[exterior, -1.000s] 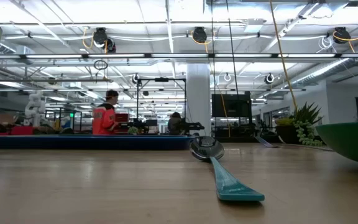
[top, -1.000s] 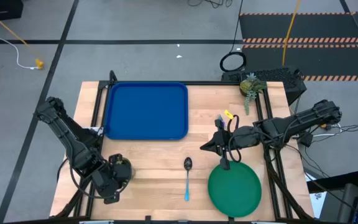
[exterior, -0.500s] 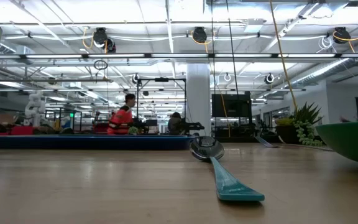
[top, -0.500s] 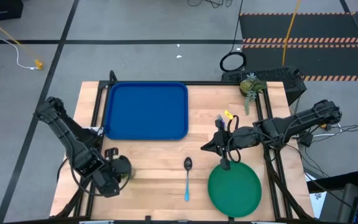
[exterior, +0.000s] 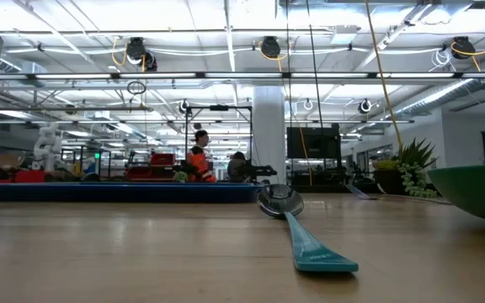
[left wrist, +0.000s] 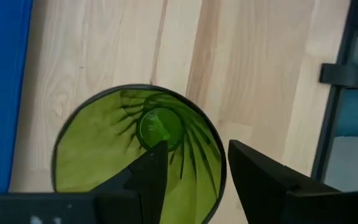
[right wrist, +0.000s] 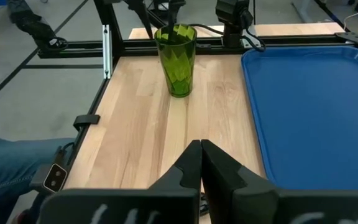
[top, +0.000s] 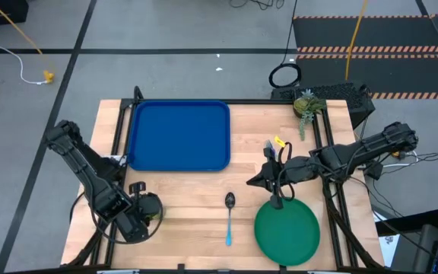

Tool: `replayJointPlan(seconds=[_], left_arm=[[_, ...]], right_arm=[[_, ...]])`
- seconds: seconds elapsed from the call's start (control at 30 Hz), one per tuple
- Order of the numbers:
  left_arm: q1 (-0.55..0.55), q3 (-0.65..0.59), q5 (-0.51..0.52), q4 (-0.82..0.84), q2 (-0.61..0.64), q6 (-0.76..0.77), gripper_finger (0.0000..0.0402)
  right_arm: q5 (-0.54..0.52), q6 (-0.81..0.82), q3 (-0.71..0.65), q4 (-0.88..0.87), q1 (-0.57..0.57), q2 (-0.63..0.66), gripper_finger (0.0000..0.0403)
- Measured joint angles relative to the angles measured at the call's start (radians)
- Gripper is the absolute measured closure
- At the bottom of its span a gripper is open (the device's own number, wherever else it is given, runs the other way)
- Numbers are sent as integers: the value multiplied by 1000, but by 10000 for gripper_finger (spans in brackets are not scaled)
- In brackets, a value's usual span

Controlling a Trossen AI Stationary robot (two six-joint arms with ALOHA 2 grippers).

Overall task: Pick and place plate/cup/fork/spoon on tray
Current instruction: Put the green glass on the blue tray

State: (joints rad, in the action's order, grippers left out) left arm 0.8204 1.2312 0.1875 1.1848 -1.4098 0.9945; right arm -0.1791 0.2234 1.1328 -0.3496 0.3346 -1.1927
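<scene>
Right now your left claw (left wrist: 191,168) hangs open over the upright cup (left wrist: 138,152) on the tabletop (top: 196,205) near the empty tray (top: 179,135), one finger inside its rim, so close, then lift it across.

Both arms were dark, jointed and tubular; the right arm (top: 356,156) carried looped black cables and a small yellow tag (top: 278,141).

Camera positions: four views, one table.
High view looks straight down; low view sits at tabletop level beside the spoon (exterior: 297,225). Left wrist view peers closely into the cup (left wrist: 138,149), which the right wrist view shares from afar.
</scene>
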Motion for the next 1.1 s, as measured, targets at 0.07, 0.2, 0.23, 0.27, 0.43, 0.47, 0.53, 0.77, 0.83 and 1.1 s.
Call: replayJointPlan(seconds=[0.07, 0.2, 0.23, 0.27, 0.43, 0.47, 0.53, 0.77, 0.83, 1.1], left_arm=[[0, 0, 0, 0, -8, 8, 229], [0, 0, -9, 1, -25, 34, 229], [1, 0, -14, 1, -30, 32, 229], [3, 0, -20, 2, -36, 28, 229], [11, 0, -37, 7, -56, 28, 229], [12, 0, -39, 7, -58, 28, 229], [13, 0, -39, 9, -57, 32, 229], [18, 0, -34, 46, -57, 37, 247], [18, 0, -34, 44, -57, 32, 267], [18, 0, -32, 43, -57, 9, 371]], right_arm=[[0, 0, 0, 0, 3, 0, 403], [0, 0, 0, 0, 8, 0, 403], [0, 0, 0, 0, 8, 0, 403], [0, 0, 0, 0, 8, 0, 403], [0, 0, 0, 0, 8, 0, 403], [0, 0, 0, 0, 8, 0, 403], [0, 0, 0, 0, 8, 0, 403], [-1, 0, 0, 0, 8, 0, 403], [-1, 0, 0, 0, 8, 0, 403], [-2, 0, 0, 0, 8, 0, 403]])
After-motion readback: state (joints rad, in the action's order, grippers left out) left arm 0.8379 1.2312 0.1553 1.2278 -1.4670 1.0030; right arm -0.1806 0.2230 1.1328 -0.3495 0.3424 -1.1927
